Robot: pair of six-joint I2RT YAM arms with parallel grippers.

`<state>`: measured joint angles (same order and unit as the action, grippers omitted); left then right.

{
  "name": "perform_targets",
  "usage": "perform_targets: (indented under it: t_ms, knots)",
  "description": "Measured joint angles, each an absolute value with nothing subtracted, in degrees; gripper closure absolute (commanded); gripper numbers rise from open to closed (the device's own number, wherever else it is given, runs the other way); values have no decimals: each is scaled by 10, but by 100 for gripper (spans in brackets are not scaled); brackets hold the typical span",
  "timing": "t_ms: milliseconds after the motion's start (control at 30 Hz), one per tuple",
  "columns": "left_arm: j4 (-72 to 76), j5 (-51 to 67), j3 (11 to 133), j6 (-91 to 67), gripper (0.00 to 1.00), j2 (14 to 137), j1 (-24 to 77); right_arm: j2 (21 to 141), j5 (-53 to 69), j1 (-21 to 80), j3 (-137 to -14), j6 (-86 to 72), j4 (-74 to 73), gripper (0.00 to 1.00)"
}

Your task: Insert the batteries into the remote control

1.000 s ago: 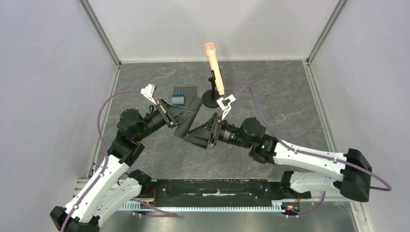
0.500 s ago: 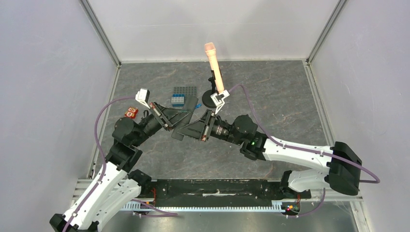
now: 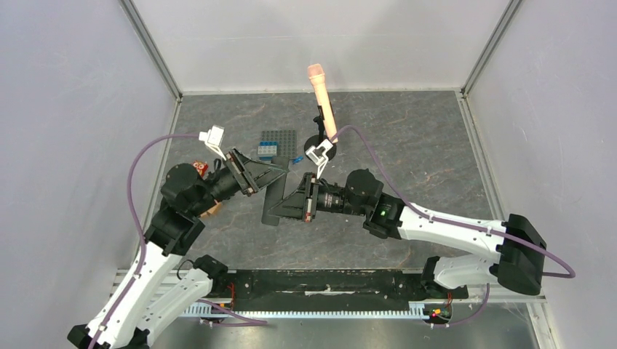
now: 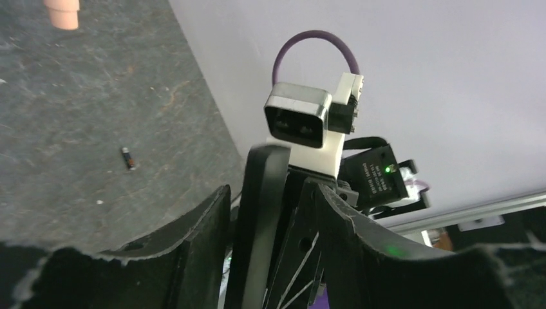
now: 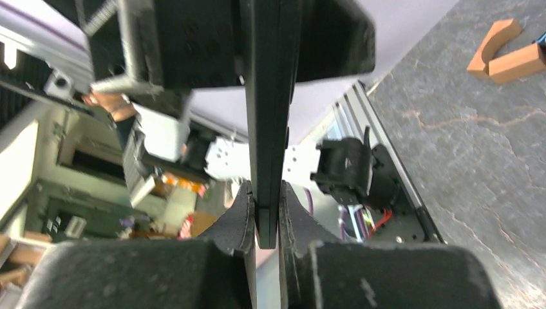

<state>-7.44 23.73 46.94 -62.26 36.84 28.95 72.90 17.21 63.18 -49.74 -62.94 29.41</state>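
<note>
The remote control (image 3: 279,195) is a slim black bar held above the table between the two arms. My right gripper (image 3: 282,209) is shut on its lower end; in the right wrist view the bar (image 5: 267,109) runs edge-on, pinched between both pads (image 5: 239,222). My left gripper (image 3: 281,173) is open around the upper end. In the left wrist view the remote (image 4: 257,212) stands between the fingers (image 4: 193,244) with a gap on each side. One battery (image 4: 128,158) lies on the table beyond. The other batteries are out of view.
A peach microphone (image 3: 322,98) on a black stand rises at the back centre. A grey studded plate (image 3: 281,137) with a blue brick (image 3: 268,150) lies left of it. Small red pieces (image 3: 198,169) and brown wooden pieces (image 5: 505,48) lie by the left arm.
The right gripper has closed on the remote's lower end and the left gripper has opened around its upper end. Both arms and the remote have shifted left.
</note>
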Motion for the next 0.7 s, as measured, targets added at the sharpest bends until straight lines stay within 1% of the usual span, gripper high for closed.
perform_targets:
  t_ms: [100, 167, 300, 400, 467, 533, 600, 700]
  knots:
    - [-145, 253, 529, -555, 45, 387, 289, 728, 221, 631, -526, -576, 219, 95]
    - [-163, 276, 546, -525, 46, 390, 289, 723, 252, 628, -541, -545, 179, 94]
    - [-167, 365, 548, -488, 48, 395, 289, 712, 313, 617, -565, -496, 114, 91]
    - [-171, 419, 548, -472, 50, 410, 289, 712, 343, 610, -586, -470, 78, 91]
    - [-176, 440, 547, -463, 53, 415, 288, 712, 357, 604, -594, -458, 64, 91]
    - [-179, 455, 542, -455, 58, 417, 288, 712, 367, 598, -598, -452, 56, 91]
    - [-182, 466, 535, -447, 66, 415, 288, 712, 377, 591, -599, -447, 47, 91]
    - [-184, 471, 528, -441, 91, 408, 288, 712, 387, 583, -599, -444, 39, 90]
